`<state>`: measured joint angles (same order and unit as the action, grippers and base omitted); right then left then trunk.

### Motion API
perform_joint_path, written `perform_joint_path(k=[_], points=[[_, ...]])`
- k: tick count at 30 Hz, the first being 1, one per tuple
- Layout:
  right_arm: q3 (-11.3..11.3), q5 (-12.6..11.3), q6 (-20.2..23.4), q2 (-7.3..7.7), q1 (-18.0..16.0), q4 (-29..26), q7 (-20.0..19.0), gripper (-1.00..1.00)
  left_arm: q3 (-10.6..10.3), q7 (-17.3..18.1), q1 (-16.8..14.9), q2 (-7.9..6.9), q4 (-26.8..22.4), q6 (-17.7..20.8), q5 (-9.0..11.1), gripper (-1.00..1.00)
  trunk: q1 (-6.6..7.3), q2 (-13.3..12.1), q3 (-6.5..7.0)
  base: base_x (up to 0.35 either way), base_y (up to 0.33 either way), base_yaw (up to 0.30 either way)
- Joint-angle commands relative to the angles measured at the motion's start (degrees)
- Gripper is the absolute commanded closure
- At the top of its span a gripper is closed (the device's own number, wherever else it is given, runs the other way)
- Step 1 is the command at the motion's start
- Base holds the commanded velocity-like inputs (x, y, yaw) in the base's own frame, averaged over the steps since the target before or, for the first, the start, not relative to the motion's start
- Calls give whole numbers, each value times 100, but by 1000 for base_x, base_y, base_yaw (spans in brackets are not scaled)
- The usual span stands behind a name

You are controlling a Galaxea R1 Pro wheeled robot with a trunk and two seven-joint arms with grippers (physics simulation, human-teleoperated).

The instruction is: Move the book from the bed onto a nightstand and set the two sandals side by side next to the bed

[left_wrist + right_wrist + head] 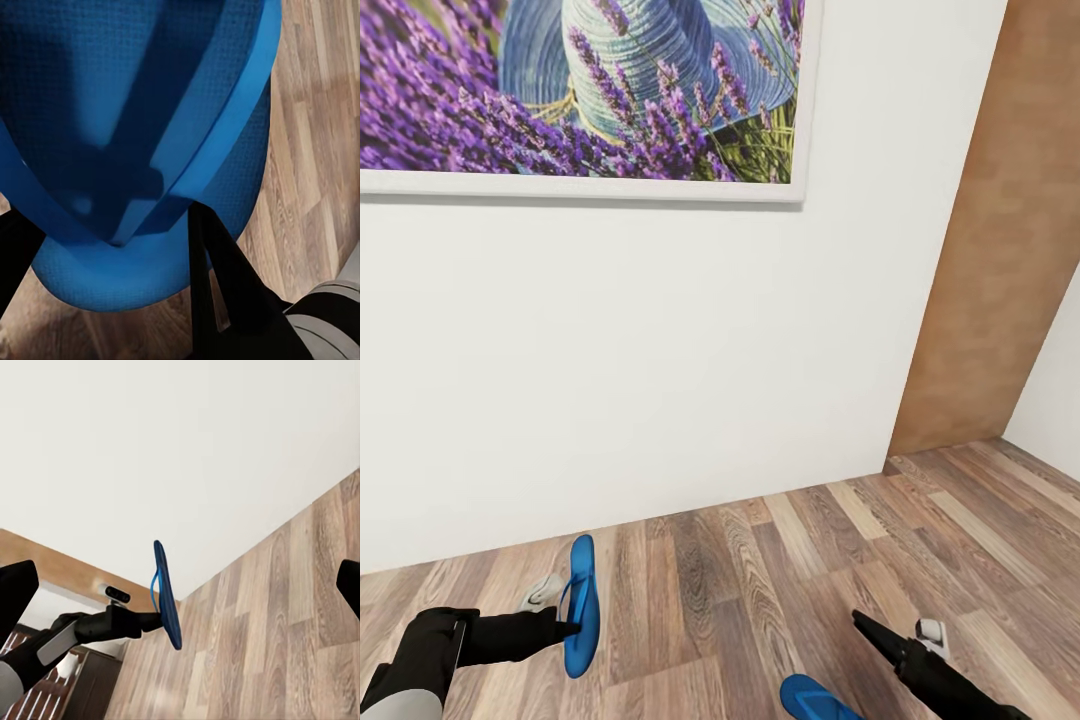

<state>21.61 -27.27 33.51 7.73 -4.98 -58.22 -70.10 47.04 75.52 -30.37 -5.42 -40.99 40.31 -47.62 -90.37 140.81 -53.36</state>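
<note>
In the head view, one blue sandal [581, 604] hangs on edge above the wood floor, and my left gripper [567, 629] is shut on it at its strap side. The left wrist view shows its sole and thong straps [150, 112] close up between the black fingers [217, 292]. The right wrist view sees the same sandal [166, 596] held out by the left arm. A second blue sandal [815, 699] shows at the head view's lower edge, beside my right gripper [872, 630]. That gripper is open, its fingers [16, 592] wide apart with nothing between them. The book, bed and nightstand are out of view.
A white wall [660, 380] stands close ahead, carrying a framed lavender picture [580, 90]. A brown wooden panel [1000, 250] rises at the right. Wood-plank floor [760, 590] runs beneath both arms. Dark furniture [82, 694] shows behind the left arm.
</note>
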Motion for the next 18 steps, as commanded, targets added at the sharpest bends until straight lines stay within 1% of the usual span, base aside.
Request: perform_joint_path(k=[1,8,14,18], points=[[-11,-22,46,4,-3,1,-7,-100,28,57,-7,5,-5,56,-59,100,1,3,-6,3,-2,0],[-39,37,42,11,-3,-4,60,-100,30,67,-8,30,-5,56,-50,100,1,3,-6,1,0,0],[-41,53,26,8,-3,-25,354,-100,75,68,-9,24,-12,54,-45,100,1,3,-6,0,0,0],[-57,78,67,41,-7,-63,590,-100,63,40,-10,35,-14,37,-42,100,1,3,-6,0,0,0]])
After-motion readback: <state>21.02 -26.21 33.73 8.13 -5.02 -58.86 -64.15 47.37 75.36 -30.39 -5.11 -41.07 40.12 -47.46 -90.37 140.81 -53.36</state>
